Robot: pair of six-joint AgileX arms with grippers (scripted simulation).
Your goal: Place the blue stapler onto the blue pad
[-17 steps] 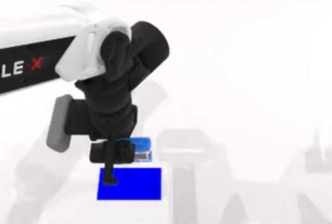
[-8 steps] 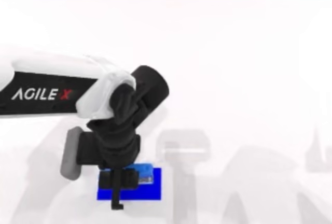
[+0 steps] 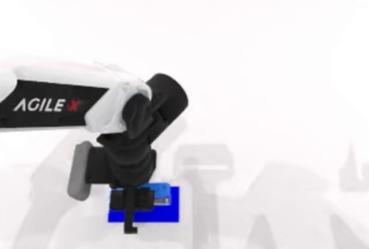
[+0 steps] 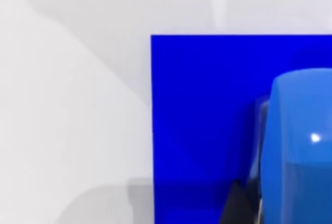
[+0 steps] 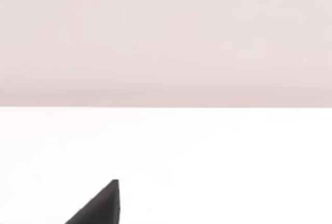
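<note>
While gripped, blue stapler (image 3: pixel 160 193) overlaps blue pad (image 3: pixel 167 211) (left).

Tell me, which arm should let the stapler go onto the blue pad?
Probably the left. Its gripper holds the stapler right over the pad. The right arm isn't in the top view, and its wrist camera shows only bare table.

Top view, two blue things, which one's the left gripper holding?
The blue stapler: light blue, rounded, small, in the left gripper. The blue pad is the flat dark rectangle beneath.
</note>
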